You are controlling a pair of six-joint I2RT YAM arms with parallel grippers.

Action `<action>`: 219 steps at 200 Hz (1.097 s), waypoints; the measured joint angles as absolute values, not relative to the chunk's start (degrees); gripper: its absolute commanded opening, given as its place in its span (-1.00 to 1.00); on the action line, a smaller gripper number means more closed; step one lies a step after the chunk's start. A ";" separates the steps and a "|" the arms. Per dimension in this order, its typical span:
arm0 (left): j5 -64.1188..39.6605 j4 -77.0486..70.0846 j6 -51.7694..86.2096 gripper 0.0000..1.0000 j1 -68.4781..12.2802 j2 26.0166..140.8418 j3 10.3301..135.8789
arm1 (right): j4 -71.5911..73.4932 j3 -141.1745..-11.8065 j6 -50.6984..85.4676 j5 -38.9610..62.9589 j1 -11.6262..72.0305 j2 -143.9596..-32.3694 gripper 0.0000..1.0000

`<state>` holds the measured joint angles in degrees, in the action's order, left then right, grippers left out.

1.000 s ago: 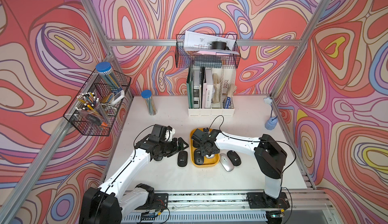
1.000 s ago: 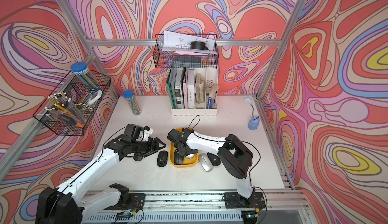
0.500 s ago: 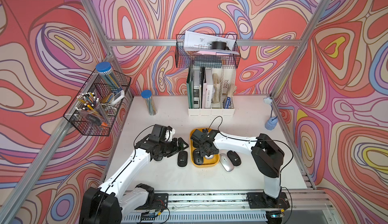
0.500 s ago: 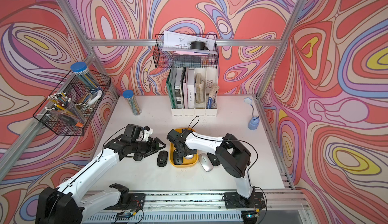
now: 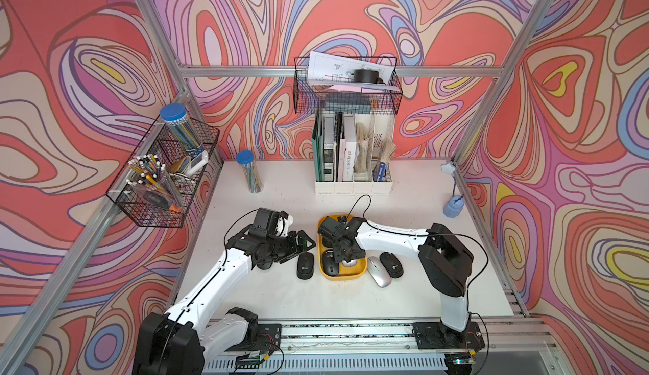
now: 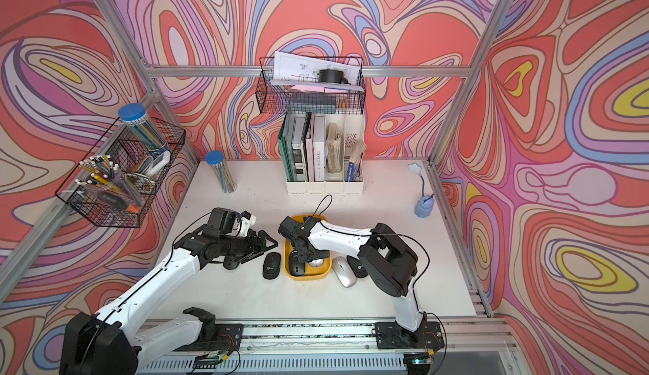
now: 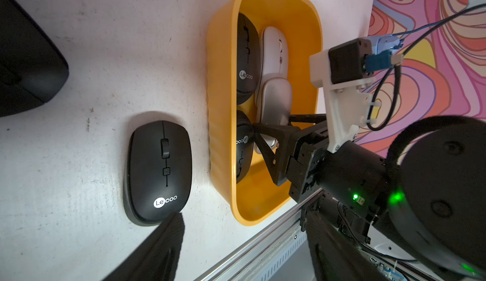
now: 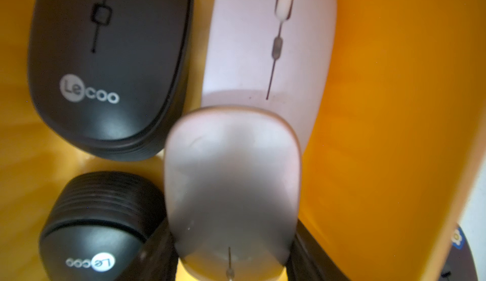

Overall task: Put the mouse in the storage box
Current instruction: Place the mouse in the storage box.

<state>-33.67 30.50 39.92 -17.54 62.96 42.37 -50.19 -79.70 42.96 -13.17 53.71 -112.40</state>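
The storage box (image 5: 342, 277) (image 6: 305, 277) is a shallow yellow tray at mid-table. Two black mice (image 8: 110, 63) (image 8: 100, 227) and a pinkish-white mouse (image 8: 268, 42) lie in it. My right gripper (image 5: 346, 255) (image 8: 231, 253) reaches down into the box and is opening around a silver mouse (image 8: 231, 182) (image 7: 276, 100). That mouse's far end overlaps the pinkish-white one. My left gripper (image 5: 302, 245) (image 7: 242, 253) hovers just left of the box, open and empty, beside a black mouse (image 5: 305, 266) (image 7: 159, 169) on the table.
Right of the box a silver mouse (image 5: 378, 271) and a black mouse (image 5: 391, 264) lie on the table. A white file organizer (image 5: 353, 176) and a pencil tube (image 5: 249, 173) stand at the back. A small blue lamp (image 5: 453, 208) is at the right edge.
My right gripper has shifted slightly to the left in the box with the silver mouse between its fingers. The left arm has not moved.
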 measured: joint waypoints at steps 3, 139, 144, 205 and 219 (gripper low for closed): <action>-33.67 30.50 39.92 0.59 -17.54 62.96 42.37 | -50.19 -79.70 42.96 -13.17 53.71 -112.40 0.24; -32.10 30.72 40.12 0.58 -17.54 63.05 42.59 | -51.31 -79.70 43.18 -13.69 54.52 -110.34 0.41; -31.86 30.83 40.10 0.59 -17.54 63.05 42.76 | -51.42 -79.70 43.18 -13.76 54.70 -109.86 0.42; -28.86 32.27 40.05 0.60 -17.54 63.07 44.64 | -52.14 -80.03 43.57 -15.18 56.23 -104.64 0.43; -27.66 33.89 39.83 0.60 -17.54 63.26 45.25 | -52.12 -79.90 43.64 -15.51 56.23 -103.63 0.43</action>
<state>-27.66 33.89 39.83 -17.54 63.26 45.25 -52.12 -79.90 43.64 -15.51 56.23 -103.63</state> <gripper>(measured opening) 0.799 0.714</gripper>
